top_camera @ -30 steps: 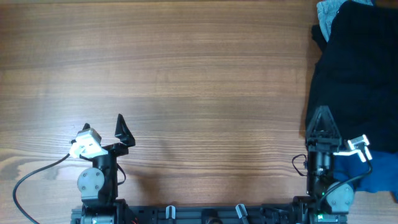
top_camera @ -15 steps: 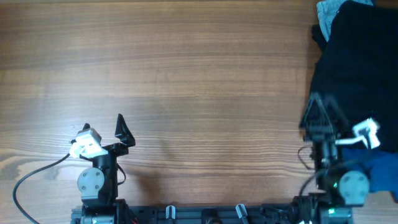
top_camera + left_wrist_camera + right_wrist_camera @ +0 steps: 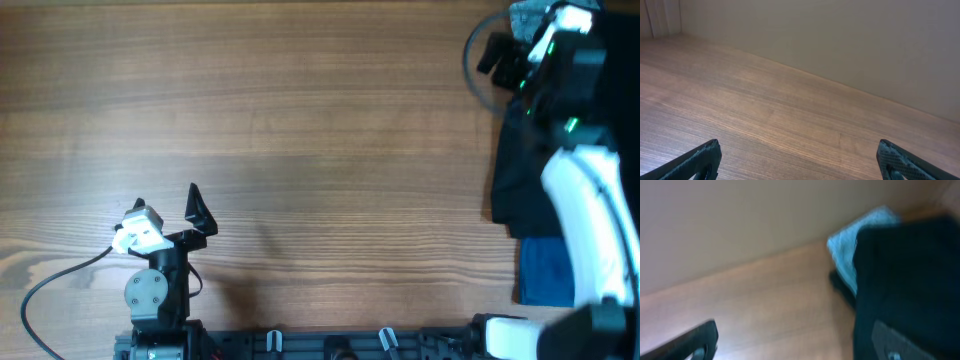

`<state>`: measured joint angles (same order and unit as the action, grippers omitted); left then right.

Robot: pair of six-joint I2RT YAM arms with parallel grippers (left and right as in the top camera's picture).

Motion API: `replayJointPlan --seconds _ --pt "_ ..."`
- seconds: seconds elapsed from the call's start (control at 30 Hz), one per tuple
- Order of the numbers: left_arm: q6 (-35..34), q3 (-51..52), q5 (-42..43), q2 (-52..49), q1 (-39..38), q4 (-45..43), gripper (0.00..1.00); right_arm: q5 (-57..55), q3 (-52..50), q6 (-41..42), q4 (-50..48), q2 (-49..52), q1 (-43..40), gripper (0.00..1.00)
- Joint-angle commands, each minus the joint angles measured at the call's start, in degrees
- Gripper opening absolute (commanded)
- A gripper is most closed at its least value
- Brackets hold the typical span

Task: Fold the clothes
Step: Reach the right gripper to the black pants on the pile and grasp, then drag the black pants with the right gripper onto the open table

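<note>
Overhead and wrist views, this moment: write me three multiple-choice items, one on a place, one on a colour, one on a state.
1. Seen from overhead, where on the table do the clothes lie?
A. at its right edge
B. in the middle
C. at its left edge

2. In the right wrist view, what colour is the piece beside the black garment?
A. red
B. light blue
C. yellow

3. How is the left gripper?
A. shut on a garment
B. open over bare wood
C. shut on nothing

Answers:
1 A: the dark pile shows only along the right edge.
2 B: a pale blue corner shows just left of the black cloth.
3 B: its fingertips stand far apart with only wood between them.
</note>
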<state>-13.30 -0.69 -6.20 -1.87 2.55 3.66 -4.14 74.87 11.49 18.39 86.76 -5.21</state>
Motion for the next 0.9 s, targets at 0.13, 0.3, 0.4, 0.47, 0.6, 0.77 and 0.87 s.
replayJointPlan --seconds 0.13,0.3,0.4,0.47,0.6,0.77,0.87 --pt "0.87 0.33 -0.96 0.31 0.31 -0.15 1.00 -1.99 25.62 -5.57 11.47 21.59 -4.04 1.00" --pt "0.87 0.33 -0.96 0.31 0.31 -0.15 1.00 -7.41 25.88 -8.26 1.40 34.23 -5.88 1.00" --pt "0.87 0.33 -0.96 0.31 0.31 -0.17 1.00 -13.03 27.89 -9.79 -2.60 39.60 -7.30 0.99" --pt "0.87 0.33 -0.96 0.31 0.31 -0.15 1.00 -13.07 30.67 -10.71 -4.09 42.71 -7.93 0.99" --pt "0.90 0.31 -0.96 0.31 0.31 -0.17 1.00 -14.67 43.80 -11.34 2.14 51.71 -8.41 0.98" --pt "0.90 0.33 -0.96 0.31 0.31 -0.15 1.00 -15.19 44.37 -11.52 2.51 55.21 -8.52 0.92" --pt "0.87 0.33 -0.96 0.31 0.31 -0.17 1.00 -14.69 44.37 -9.90 2.91 56.72 -8.52 0.90"
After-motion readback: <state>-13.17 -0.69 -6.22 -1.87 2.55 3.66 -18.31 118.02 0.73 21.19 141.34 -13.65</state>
